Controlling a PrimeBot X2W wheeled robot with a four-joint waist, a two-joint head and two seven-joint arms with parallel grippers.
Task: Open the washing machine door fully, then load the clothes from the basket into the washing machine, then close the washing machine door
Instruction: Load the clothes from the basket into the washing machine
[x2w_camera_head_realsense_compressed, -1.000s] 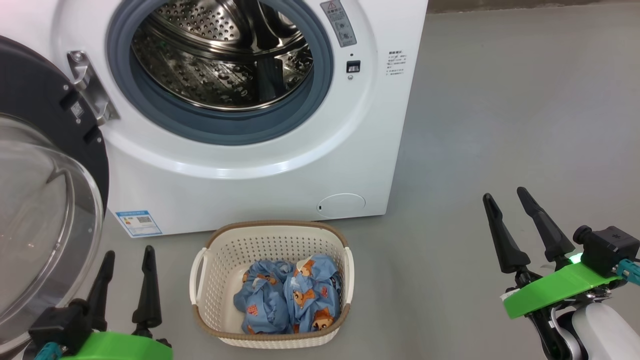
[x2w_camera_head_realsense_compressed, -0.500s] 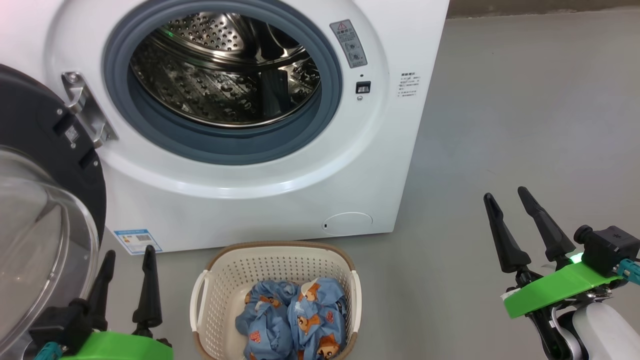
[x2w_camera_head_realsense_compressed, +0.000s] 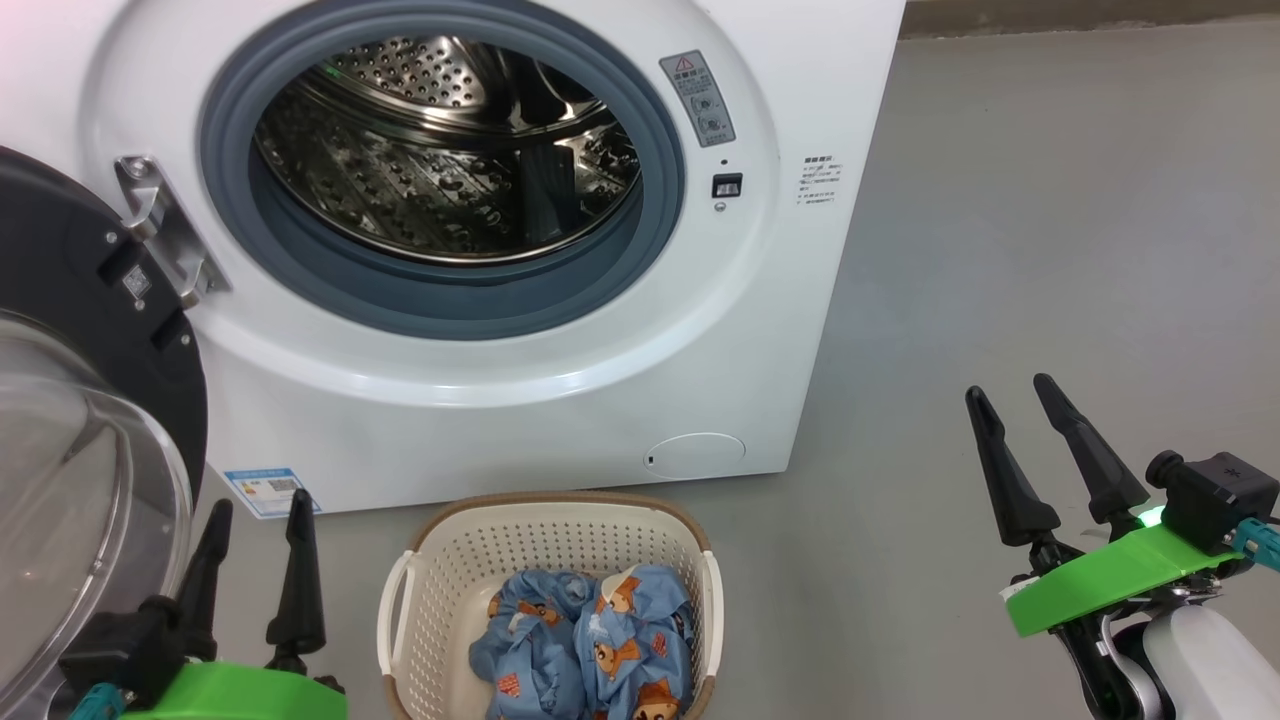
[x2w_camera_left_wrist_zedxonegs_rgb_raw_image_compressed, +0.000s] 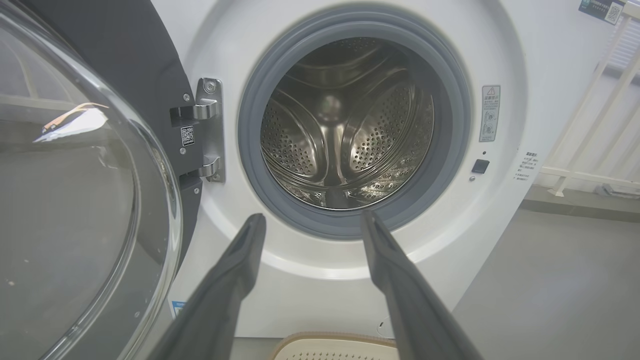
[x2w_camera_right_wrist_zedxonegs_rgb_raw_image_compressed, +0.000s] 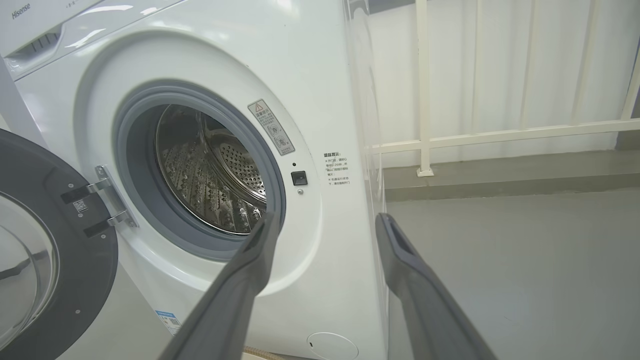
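Observation:
The white washing machine (x2w_camera_head_realsense_compressed: 520, 400) stands ahead with its steel drum (x2w_camera_head_realsense_compressed: 450, 150) bare inside the grey gasket. Its door (x2w_camera_head_realsense_compressed: 70, 420) is swung wide to the left, black rim and clear glass bowl facing me; it also fills the left of the left wrist view (x2w_camera_left_wrist_zedxonegs_rgb_raw_image_compressed: 75, 175). The cream basket (x2w_camera_head_realsense_compressed: 550, 530) sits on the floor before the machine, holding the blue bear-print clothes (x2w_camera_head_realsense_compressed: 590, 640). My left gripper (x2w_camera_head_realsense_compressed: 260, 505) is open, left of the basket, beside the door. My right gripper (x2w_camera_head_realsense_compressed: 1010, 385) is open, far right over bare floor.
Grey floor (x2w_camera_head_realsense_compressed: 1050, 200) spreads to the right of the machine. A white railing (x2w_camera_right_wrist_zedxonegs_rgb_raw_image_compressed: 450, 135) runs along the wall behind it. The door hinge (x2w_camera_head_realsense_compressed: 160, 225) juts at the drum's left edge.
I have rolled closer: machine and basket slide lower in the picture, the basket partly cut by the bottom edge. Both grippers keep their places, open.

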